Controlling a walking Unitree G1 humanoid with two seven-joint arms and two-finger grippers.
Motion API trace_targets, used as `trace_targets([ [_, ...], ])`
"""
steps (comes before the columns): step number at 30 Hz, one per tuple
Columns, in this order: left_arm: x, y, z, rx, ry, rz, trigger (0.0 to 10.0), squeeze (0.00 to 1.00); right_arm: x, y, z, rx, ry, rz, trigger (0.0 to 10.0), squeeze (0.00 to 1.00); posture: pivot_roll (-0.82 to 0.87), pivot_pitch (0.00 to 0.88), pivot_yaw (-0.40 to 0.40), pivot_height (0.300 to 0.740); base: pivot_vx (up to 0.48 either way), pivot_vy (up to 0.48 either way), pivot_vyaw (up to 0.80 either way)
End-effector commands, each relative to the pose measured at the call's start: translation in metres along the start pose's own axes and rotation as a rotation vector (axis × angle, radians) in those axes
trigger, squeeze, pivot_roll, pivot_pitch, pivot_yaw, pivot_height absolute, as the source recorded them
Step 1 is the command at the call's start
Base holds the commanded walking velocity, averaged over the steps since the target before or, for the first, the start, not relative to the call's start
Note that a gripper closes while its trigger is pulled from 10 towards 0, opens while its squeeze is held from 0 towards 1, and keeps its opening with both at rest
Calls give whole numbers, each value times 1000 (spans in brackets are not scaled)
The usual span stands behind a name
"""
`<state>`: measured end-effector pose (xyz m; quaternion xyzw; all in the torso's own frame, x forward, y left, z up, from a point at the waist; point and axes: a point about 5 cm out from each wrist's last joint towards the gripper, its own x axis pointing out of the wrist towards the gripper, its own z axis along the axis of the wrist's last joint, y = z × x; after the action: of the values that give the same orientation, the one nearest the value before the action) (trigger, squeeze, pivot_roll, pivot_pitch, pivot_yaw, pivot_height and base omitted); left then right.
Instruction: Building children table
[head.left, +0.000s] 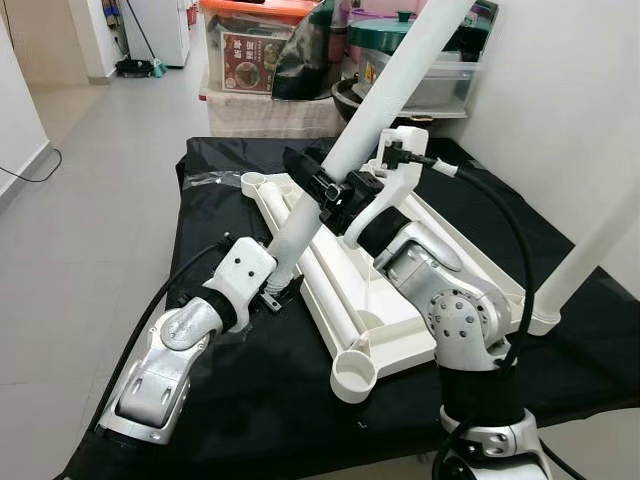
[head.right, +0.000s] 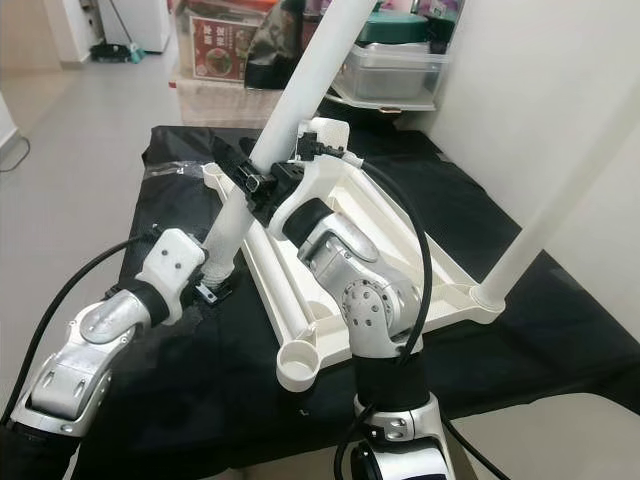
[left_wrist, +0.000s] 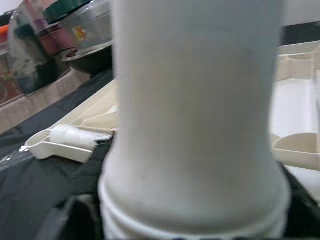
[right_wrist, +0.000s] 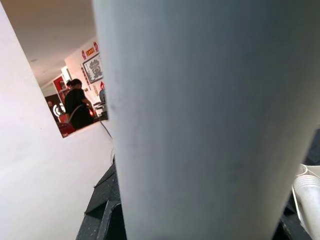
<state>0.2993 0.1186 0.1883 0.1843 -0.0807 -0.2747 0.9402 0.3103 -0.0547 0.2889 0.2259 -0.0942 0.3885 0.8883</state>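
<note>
White plastic parts lie on a black-covered worktop (head.left: 230, 400): the upside-down tabletop (head.left: 400, 290) sits in the middle, with one leg (head.right: 545, 215) already standing in the socket at its right corner. Both grippers hold a second leg (head.left: 385, 105) slanted above the tabletop. The right gripper (head.left: 335, 188) has its fingers closed around the middle of it; the left gripper (head.left: 275, 290) is at its lower end, though whether its fingers are clamped cannot be told. The step looks like seating this leg. Next, the lower end probably has to be steered to the empty socket (head.left: 353, 375) near the front edge and stood upright.
</note>
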Motion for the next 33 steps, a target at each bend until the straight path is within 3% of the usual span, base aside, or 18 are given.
trace_targets([
  [1,0,-5,-5,-18,12,-24,0,0,2,13,-4,13,26,68,0,0,33,0,-100,740,0,0,0],
  [11,2,-7,-7,-17,37,-20,0,0,2,17,-6,-13,46,90,0,0,34,0,-102,740,0,0,0],
  [12,2,-8,-7,-13,42,-22,0,0,2,17,-7,-13,52,92,10000,0,34,0,-102,740,0,0,0],
  [14,2,-8,-8,-10,44,-23,0,0,2,17,-7,-13,56,93,10000,0,34,0,-102,740,0,0,0],
  [15,2,-8,-8,-9,47,-26,10000,0,2,17,-8,-9,59,95,10000,1000,34,0,-102,740,0,0,0],
  [19,-3,-12,-4,-2,20,-102,10000,0,1,15,-6,-22,54,118,10000,1000,37,0,-103,740,0,0,0],
  [20,-6,-13,-3,2,10,-129,10000,0,-1,16,-4,-20,41,153,10000,565,39,0,-103,740,0,0,0],
  [21,-8,-13,-2,14,3,-147,10000,0,-3,17,-2,-16,29,187,10000,0,39,0,-103,740,0,0,0],
  [23,-10,-13,-2,22,-1,-155,10000,0,-4,17,-1,-13,21,209,10000,0,39,0,-103,740,0,0,0],
  [27,-24,-19,-2,24,-12,-244,10000,0,-18,19,-4,24,42,370,10000,0,49,0,-108,740,0,0,0],
  [33,-31,-26,1,7,-26,-310,10000,0,-23,22,-8,35,64,447,10000,0,57,0,-114,740,0,0,0],
])
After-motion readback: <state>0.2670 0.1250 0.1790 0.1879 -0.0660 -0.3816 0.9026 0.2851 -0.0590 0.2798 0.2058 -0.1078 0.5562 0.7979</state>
